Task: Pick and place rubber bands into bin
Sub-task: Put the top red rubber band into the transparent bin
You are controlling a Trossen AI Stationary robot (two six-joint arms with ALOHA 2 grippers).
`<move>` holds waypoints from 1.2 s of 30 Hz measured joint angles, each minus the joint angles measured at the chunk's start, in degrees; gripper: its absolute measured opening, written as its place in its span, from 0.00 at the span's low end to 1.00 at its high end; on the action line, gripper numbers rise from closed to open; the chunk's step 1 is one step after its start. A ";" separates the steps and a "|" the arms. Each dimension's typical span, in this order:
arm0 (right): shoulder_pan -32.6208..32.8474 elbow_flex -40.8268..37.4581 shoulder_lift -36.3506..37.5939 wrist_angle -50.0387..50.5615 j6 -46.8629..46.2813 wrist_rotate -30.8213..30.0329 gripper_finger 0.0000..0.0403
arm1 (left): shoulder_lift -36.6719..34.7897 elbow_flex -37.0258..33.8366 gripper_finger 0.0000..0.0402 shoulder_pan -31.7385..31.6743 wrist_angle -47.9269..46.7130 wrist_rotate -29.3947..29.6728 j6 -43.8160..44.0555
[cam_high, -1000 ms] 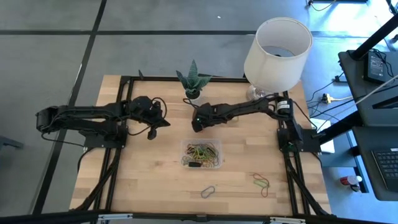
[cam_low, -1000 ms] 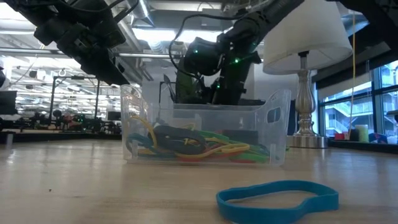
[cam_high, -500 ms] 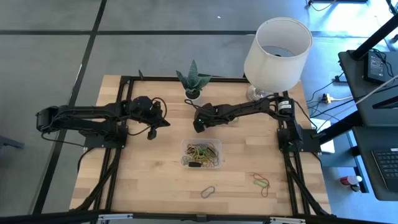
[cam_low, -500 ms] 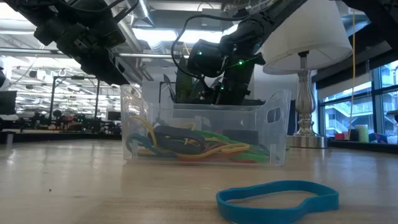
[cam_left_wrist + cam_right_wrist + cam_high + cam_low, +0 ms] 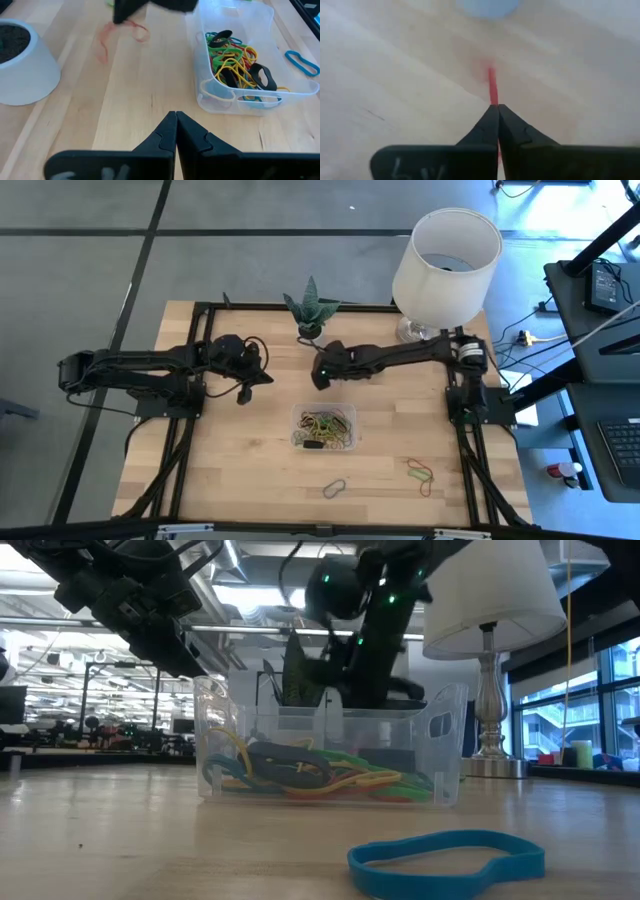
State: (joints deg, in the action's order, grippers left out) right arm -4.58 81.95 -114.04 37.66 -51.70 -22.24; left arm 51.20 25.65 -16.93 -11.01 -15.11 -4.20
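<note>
A thin red rubber band [image 5: 492,85] is pinched between the shut fingers of the right gripper [image 5: 318,378], just behind the bin [image 5: 352,442]. Being caught only at its edge, it could be lost during the lift. The left gripper [image 5: 262,377], shut and empty, is held left of the bin.

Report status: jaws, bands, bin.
Right gripper shut on red rubber band, beside plant pot. Left gripper shut, empty. Bin part-filled, nothing blocking.

Overhead looks straight down; low camera sits level, close in front of the bin [image 5: 330,755], which left wrist also sees.
</note>
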 joint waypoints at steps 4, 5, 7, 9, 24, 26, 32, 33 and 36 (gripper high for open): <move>0.85 -0.17 4.12 2.12 1.31 -4.21 0.00 | 0.00 -0.01 0.00 0.18 0.09 0.09 0.41; 1.44 -0.20 5.31 2.73 1.35 -5.32 0.00 | 0.00 -0.01 0.00 0.37 0.09 0.15 0.47; 2.62 0.02 7.79 2.88 1.41 -7.18 0.00 | 0.00 0.00 0.00 1.05 0.09 0.37 0.60; 4.07 -0.03 9.58 3.93 2.00 -8.91 0.00 | 0.01 0.18 0.00 2.23 -0.05 0.98 0.69; 19.21 -0.07 13.03 -1.75 7.45 -11.50 0.00 | 0.02 4.26 0.00 16.77 -2.31 16.04 8.88; 21.08 -0.02 13.11 -3.38 7.95 -11.53 0.00 | 0.02 4.26 0.00 18.56 -2.54 17.37 10.55; 24.57 0.04 11.51 -3.74 8.84 -9.34 0.00 | 0.02 4.28 0.00 24.64 -2.46 21.60 18.10; 24.84 0.02 10.52 -4.53 8.95 -8.56 0.00 | 0.02 4.28 0.00 25.89 -2.40 22.45 19.52; 25.22 0.02 6.90 -9.20 11.15 -5.17 0.00 | 0.11 4.28 0.00 30.28 -1.77 25.21 23.23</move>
State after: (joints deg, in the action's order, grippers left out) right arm 20.64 81.97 -107.14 28.46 -40.55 -27.41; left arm 51.31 29.93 13.35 -12.79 10.09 19.04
